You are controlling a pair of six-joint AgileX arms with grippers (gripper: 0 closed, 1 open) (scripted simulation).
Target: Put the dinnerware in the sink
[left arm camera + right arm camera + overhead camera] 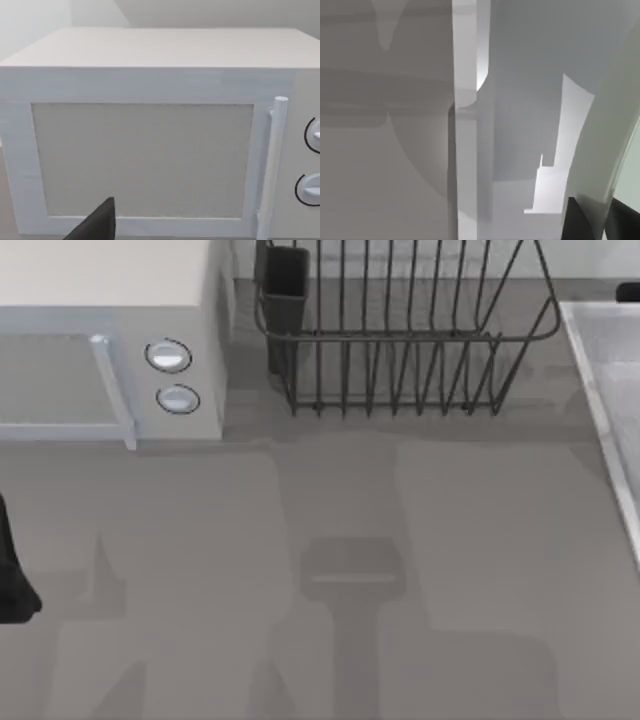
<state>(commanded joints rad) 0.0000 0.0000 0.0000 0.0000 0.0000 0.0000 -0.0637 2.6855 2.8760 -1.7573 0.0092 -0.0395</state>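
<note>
The dinnerware (pixel 609 135) is a pale mint-green plate seen edge-on in the right wrist view, curving up from my right gripper (pixel 600 212). The gripper's dark fingers (pixel 577 222) sit on either side of the plate's rim, shut on it. Below it lie the sink's flat light-grey floor (pixel 520 100) and raised pale rim (pixel 465 150), so the plate hangs over the basin. In the top view the sink (pixel 600 410) runs along the right edge. My left arm (pixel 12 575) is parked at the left edge, with one dark fingertip (pixel 97 225) facing the microwave.
A white microwave (pixel 110 300) with its door closed (pixel 142 160), a bar handle (pixel 272 165) and two knobs (pixel 168 356) stands at the back left. A black wire dish rack (pixel 400 330) stands at the back middle. Grey counter (pixel 350 570) spreads in front.
</note>
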